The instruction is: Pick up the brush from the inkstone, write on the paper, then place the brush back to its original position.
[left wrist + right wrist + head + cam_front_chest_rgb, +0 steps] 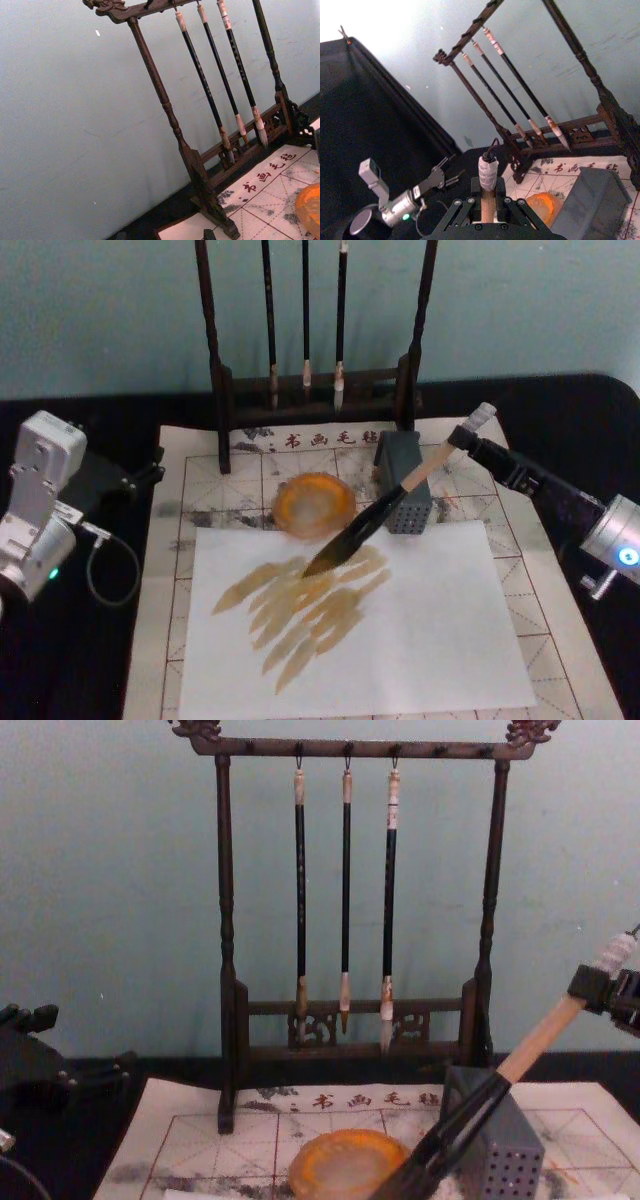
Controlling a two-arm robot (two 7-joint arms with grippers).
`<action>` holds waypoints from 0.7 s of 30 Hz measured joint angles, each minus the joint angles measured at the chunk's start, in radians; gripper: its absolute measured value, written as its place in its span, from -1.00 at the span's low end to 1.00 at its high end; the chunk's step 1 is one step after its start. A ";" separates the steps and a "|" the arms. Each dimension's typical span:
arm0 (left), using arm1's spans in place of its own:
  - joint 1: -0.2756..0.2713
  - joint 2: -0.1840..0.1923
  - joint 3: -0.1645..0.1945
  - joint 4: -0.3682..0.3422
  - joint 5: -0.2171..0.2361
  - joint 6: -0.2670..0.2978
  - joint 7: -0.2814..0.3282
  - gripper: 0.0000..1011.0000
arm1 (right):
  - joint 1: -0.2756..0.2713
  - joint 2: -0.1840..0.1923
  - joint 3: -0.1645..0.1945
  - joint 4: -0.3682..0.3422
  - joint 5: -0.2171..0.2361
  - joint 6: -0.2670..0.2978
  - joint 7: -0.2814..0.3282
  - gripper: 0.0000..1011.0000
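In your head view, the inkstone (pixel 314 504) sits at centre on the paper (pixel 200 485), the box (pixel 408 502) just right of it, and the rack (pixel 224 420) with 3 thin brushes (pixel 305 310) behind both. A plain sheet (pixel 420 640) lies over the paper's lower middle; the brush (pixel 395 502) slants from the right gripper (pixel 463 437), upper right, onto it.

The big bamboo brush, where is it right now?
In the head view, right of centre: the right gripper holds the brush by its top end, slanting it past the grey box, tip on the white sheet near the inkstone.
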 joint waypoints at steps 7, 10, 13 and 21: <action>0.000 0.000 0.000 0.000 0.000 0.000 0.000 0.98 | 0.001 0.047 -0.014 -0.021 -0.005 0.003 0.018 -0.65; 0.000 0.000 0.000 0.000 0.000 0.000 0.000 0.98 | 0.003 0.066 -0.023 -0.029 -0.012 0.003 0.024 -0.65; 0.000 0.000 0.000 0.000 0.000 0.000 0.000 0.98 | 0.005 0.089 -0.034 -0.039 -0.031 -0.001 0.027 -0.65; 0.000 0.000 0.000 0.000 0.000 0.000 0.000 0.98 | 0.004 0.120 -0.040 -0.055 -0.062 -0.017 0.025 -0.65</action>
